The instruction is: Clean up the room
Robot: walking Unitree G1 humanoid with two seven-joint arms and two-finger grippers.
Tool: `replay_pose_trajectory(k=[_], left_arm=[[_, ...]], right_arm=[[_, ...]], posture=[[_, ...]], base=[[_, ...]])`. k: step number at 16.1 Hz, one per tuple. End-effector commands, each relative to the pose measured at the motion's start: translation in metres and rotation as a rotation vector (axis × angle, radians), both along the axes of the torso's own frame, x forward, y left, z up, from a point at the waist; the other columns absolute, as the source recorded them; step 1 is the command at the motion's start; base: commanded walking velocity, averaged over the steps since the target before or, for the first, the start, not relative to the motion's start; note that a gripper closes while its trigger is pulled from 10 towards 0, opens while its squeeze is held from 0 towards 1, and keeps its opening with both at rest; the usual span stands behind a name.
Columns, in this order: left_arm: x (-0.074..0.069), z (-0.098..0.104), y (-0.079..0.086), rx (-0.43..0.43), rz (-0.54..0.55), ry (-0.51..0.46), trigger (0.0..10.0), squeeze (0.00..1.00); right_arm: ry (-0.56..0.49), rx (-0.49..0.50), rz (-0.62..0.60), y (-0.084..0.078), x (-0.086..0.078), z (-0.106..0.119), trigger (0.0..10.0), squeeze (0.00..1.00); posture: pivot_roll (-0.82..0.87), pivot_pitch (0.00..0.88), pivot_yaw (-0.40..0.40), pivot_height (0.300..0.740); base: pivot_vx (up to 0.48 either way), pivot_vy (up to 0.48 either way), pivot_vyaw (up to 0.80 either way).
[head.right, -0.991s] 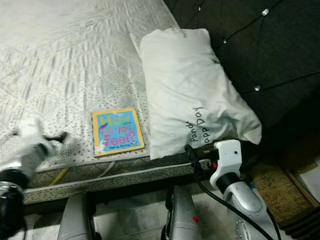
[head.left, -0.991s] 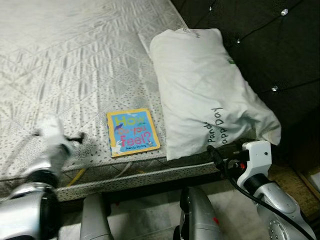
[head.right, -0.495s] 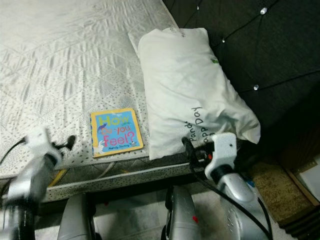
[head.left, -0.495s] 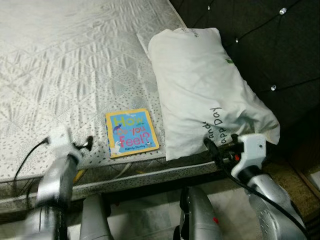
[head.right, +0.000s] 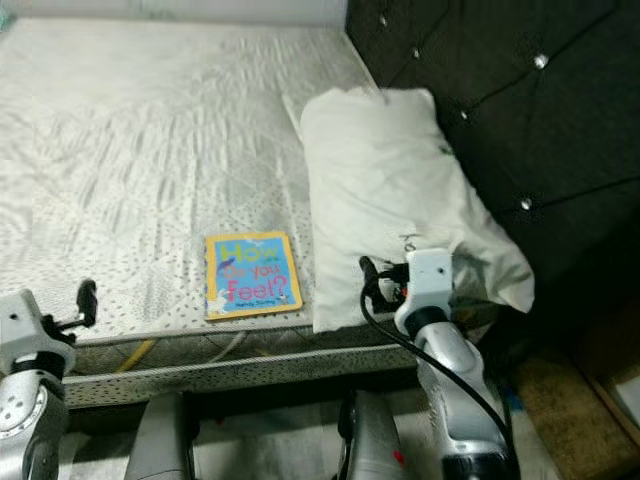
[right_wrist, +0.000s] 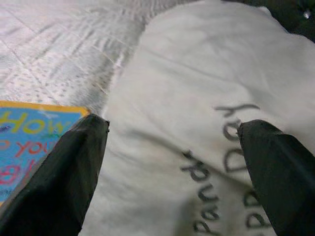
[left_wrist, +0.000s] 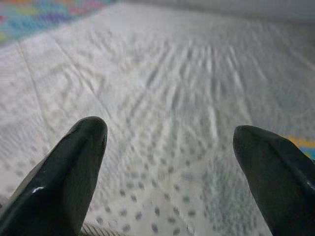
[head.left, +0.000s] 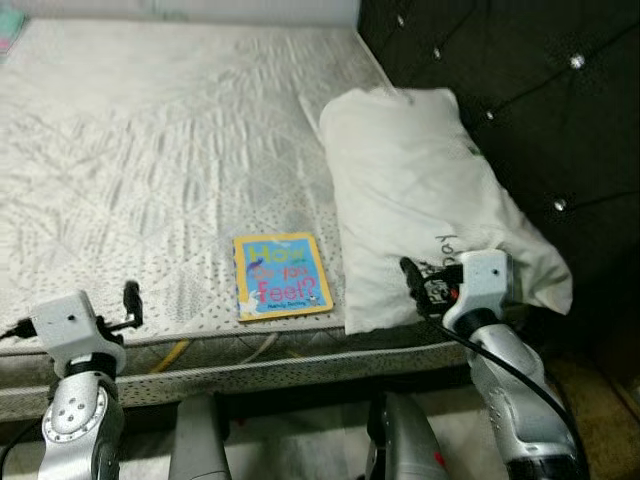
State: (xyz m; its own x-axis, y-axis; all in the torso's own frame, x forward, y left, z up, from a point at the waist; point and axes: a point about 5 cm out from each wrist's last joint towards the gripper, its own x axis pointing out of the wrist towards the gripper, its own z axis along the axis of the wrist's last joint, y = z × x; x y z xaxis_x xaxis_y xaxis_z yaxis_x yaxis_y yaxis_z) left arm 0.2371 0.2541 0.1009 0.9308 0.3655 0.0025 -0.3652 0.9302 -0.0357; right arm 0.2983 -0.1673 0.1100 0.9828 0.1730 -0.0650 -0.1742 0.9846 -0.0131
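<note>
A blue picture book (head.left: 283, 276) with a yellow border lies flat near the front edge of the quilted white mattress (head.left: 150, 170). Beside it, against the headboard, rests a white pillow (head.left: 420, 200) with dark lettering. My right gripper (right_wrist: 174, 162) is open at the pillow's (right_wrist: 206, 113) near end, with the book's corner (right_wrist: 29, 132) beside one finger. My left gripper (left_wrist: 170, 167) is open just above the mattress (left_wrist: 167, 98) edge, well to the left of the book, with nothing between its fingers.
A dark tufted headboard (head.left: 520, 90) with shiny studs stands at the right. Cables and a yellow strip hang below the mattress edge (head.left: 170, 352). A colourful patterned cloth (left_wrist: 44, 12) lies at the far side of the bed.
The camera has tilted up, showing more of the bed. The left arm has risen to the mattress edge; the right gripper is still at the pillow's near end.
</note>
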Motion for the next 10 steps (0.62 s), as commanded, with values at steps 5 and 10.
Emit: replay_pose_trajectory(k=[5,10], left_arm=[[-0.006,0.013,-0.028,0.050,-0.016,-0.069,10.0,1.00],[0.006,0.015,-0.034,0.055,-0.015,-0.083,10.0,0.00]], right_arm=[[-0.003,0.096,-0.014,0.005,0.017,0.001,10.0,0.00],[-0.038,0.125,-0.010,0.015,0.030,0.007,10.0,0.00]], posture=[[0.01,0.000,-0.058,0.560],[0.01,0.000,-0.073,0.560]], base=[[0.000,0.000,0.00],[0.000,0.000,0.00]])
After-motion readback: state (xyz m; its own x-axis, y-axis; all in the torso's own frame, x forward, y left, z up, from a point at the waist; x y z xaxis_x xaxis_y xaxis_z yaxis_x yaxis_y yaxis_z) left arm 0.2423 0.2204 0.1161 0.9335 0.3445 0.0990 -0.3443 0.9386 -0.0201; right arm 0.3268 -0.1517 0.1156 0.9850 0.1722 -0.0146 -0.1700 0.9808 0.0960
